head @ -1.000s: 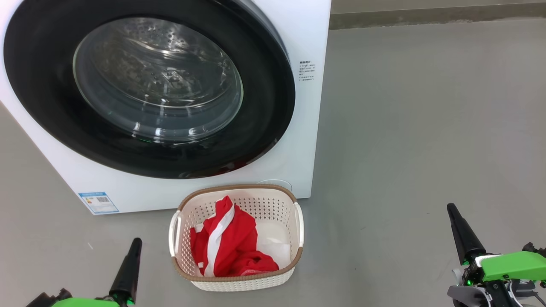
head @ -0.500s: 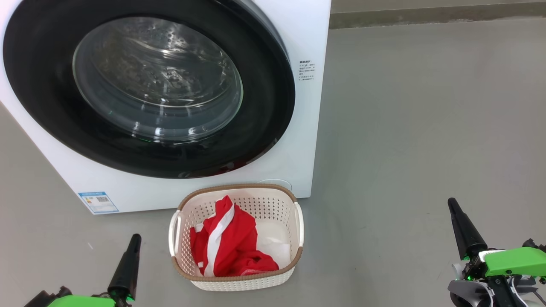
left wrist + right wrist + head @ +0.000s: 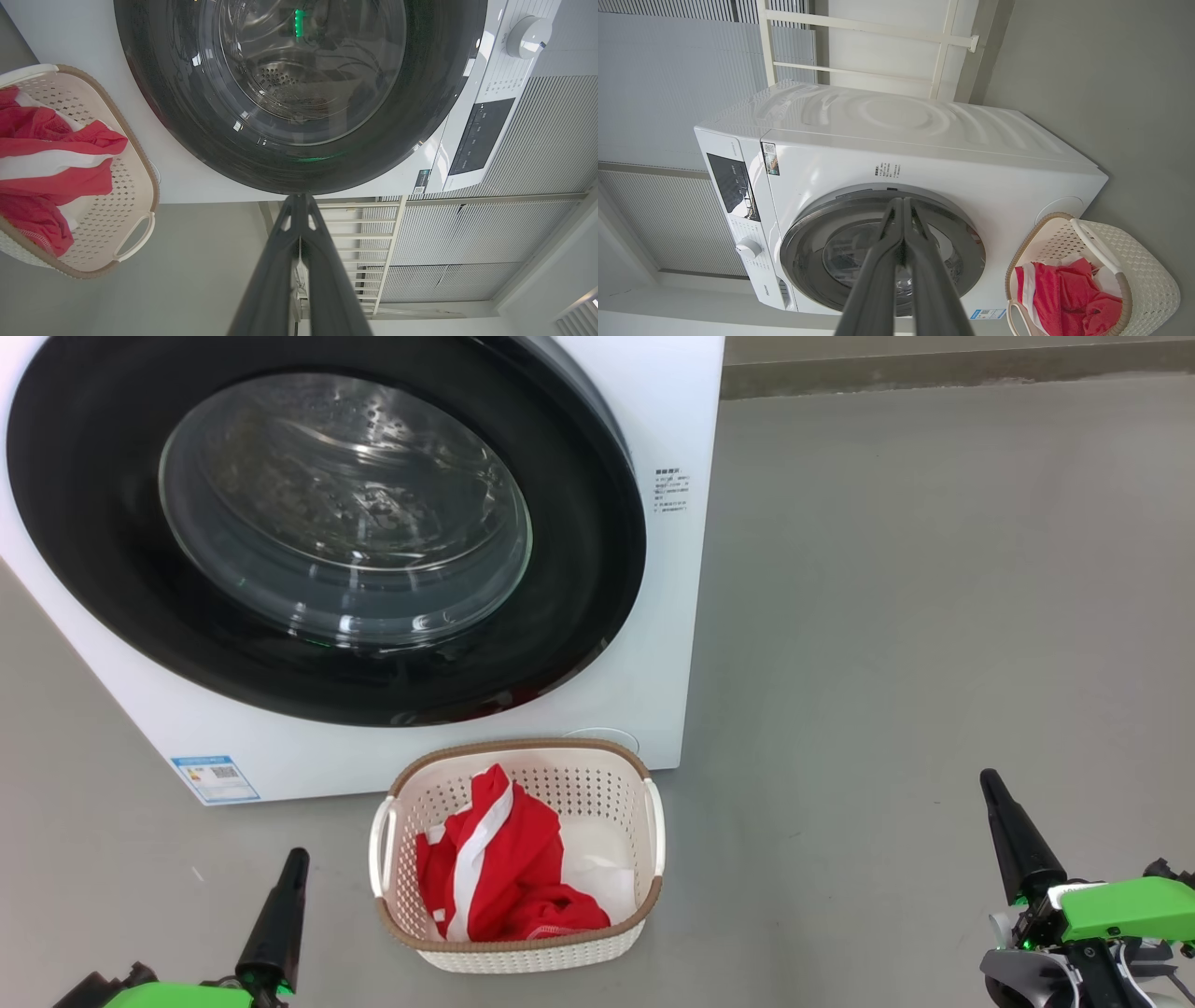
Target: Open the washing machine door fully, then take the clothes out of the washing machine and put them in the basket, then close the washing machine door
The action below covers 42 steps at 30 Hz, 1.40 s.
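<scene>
White front-loading washing machine (image 3: 672, 616) with its round black-rimmed glass door (image 3: 579, 569) shut; bright red white-striped clothes (image 3: 504, 877) lie in the cream perforated basket (image 3: 523, 747) just before it, left claw (image 3: 298, 853) and right claw (image 3: 986, 776) each pinched together, empty.

the washer (image 3: 317, 761) is a big white box standing on the floor (image 3: 887, 616). its door (image 3: 345, 513), round with a wide glossy black rim and a bulging clear window, is shut flat against the front. the basket (image 3: 532, 959), cream and perforated with a brown woven-look rim and two white side handles, sits upright on the floor just before the washer, toward its right end. the clothes (image 3: 504, 877), bright red with a white stripe, lie crumpled inside the basket, mostly on its left side, with white fabric beside them.
</scene>
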Motion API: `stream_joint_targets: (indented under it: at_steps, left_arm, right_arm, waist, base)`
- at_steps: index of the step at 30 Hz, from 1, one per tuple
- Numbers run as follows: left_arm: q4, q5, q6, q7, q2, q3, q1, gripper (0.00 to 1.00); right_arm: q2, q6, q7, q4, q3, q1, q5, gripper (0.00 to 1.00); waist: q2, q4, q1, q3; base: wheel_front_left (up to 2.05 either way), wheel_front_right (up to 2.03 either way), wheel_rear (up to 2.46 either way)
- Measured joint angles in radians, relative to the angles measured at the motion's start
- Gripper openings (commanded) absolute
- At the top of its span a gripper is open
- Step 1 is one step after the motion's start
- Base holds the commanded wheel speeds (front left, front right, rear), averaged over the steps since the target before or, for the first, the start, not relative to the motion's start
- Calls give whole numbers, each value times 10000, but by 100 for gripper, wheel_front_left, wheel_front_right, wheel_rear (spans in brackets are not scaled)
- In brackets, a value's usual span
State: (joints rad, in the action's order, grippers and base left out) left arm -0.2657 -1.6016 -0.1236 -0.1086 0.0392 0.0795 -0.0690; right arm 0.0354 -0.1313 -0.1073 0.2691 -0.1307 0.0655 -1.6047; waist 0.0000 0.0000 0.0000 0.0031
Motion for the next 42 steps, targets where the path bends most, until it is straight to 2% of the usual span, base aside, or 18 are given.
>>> stream_joint_targets:
  at_steps: [42]
  left_arm:
    - [0, 0, 0, 0, 0, 0, 0, 0]
  right_arm:
    - [0, 0, 0, 0, -2, 0, 0, 0]
  waist:
    - [0, 0, 1, 0]
  base:
    - [0, 0, 0]
